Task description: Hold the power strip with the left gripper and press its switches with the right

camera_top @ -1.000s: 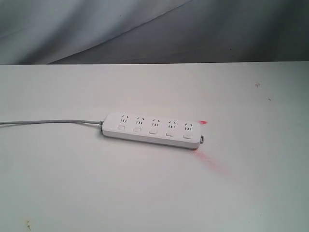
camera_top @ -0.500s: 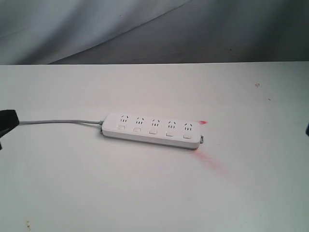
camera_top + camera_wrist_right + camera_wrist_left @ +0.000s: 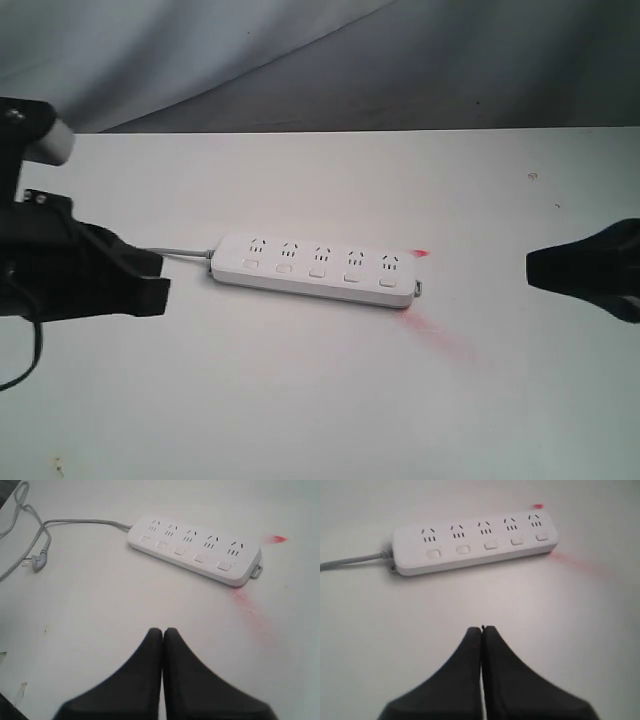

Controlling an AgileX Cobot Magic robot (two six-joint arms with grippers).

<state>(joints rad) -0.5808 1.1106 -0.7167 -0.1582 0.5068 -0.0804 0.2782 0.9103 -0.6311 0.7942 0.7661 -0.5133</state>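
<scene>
You are holding the left end effector [image 3: 481, 629] and right end effector [image 3: 162, 630] closed and empty, flanking the power strip [image 3: 332, 265], which is lying flat ahead of both, untouched, switches [image 3: 317, 270] facing up for pressing.

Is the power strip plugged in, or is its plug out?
Out. The plug on the power strip cord lies loose on the table, seen in the right wrist view.
</scene>
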